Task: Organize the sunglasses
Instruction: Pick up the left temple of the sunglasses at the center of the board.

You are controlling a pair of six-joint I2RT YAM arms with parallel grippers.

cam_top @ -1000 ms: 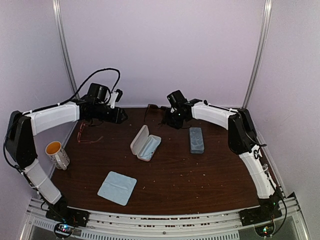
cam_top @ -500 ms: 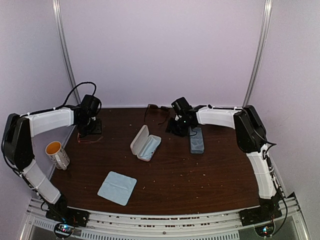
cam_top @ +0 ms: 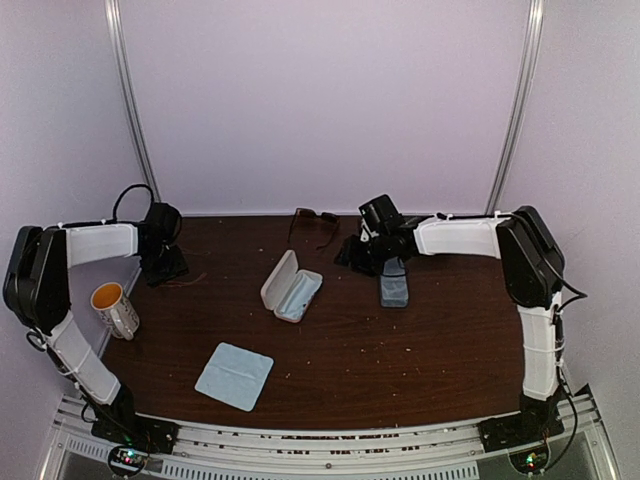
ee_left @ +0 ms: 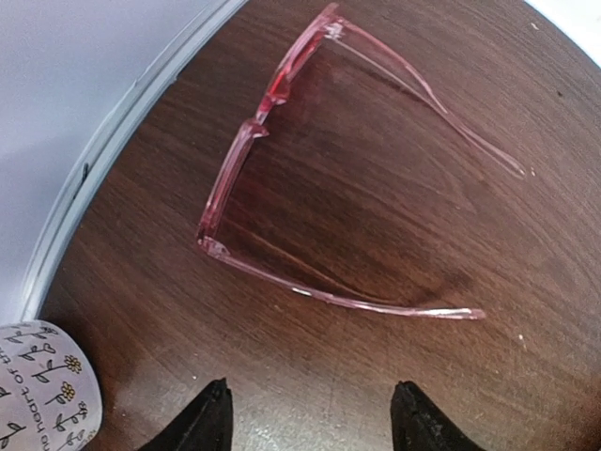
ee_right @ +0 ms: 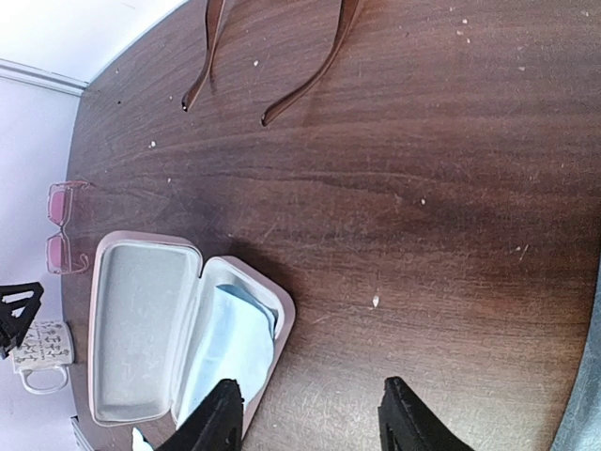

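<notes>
A pink translucent pair of sunglasses (ee_left: 230, 178) lies unfolded on the dark wood table by the left wall, its arms pointing right. My left gripper (ee_left: 315, 413) hovers just short of the nearer arm, open and empty. From above, that gripper (cam_top: 165, 265) covers most of the pair (cam_top: 188, 279). The dark pair of sunglasses (cam_top: 313, 222) rests at the back centre; its brown arms (ee_right: 310, 80) show in the right wrist view. My right gripper (ee_right: 315, 413) is open over bare wood, between the pink case and the grey-blue case.
A pink case (cam_top: 290, 285) lies open mid-table with a light-blue cloth (ee_right: 225, 348) inside. A shut grey-blue case (cam_top: 393, 280) sits under the right arm. Another blue cloth (cam_top: 234, 376) lies near the front. A patterned mug (cam_top: 115, 308) stands at the left edge.
My left arm swung left and down over the pink sunglasses, its jaws widening. My right arm drew back to the right, away from the dark sunglasses, toward the grey-blue case.
</notes>
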